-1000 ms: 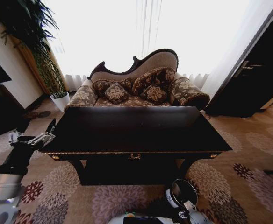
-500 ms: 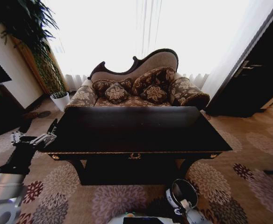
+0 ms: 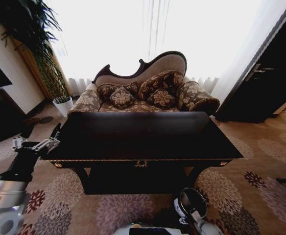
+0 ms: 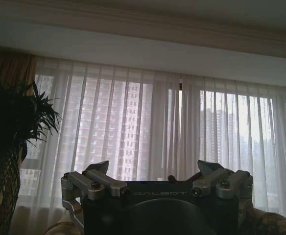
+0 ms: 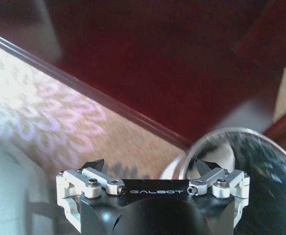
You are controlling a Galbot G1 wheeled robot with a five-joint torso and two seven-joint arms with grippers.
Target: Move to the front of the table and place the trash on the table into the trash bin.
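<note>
Two grippers, both spread wide, holding nothing: your left gripper (image 3: 35, 145) hangs at the table (image 3: 143, 139)'s 9 o'clock corner, your right gripper (image 5: 152, 169) over the trash bin (image 3: 191, 201) at 5 o'clock.

Left pincer (image 3: 36, 145) raised, spread; right pincer (image 5: 153, 169) low, spread.

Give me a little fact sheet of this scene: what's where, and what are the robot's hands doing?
Table: large glossy black-brown wooden table with gold trim, straight ahead
Trash on table: none that I can make out
Bin: small round bin, black inside, on the carpet before the table
Left hand: raised beside the table's left corner, open, holding nothing
Right hand: low over the bin's rim, open, holding nothing
Behind table: patterned sofa with cushions
</note>
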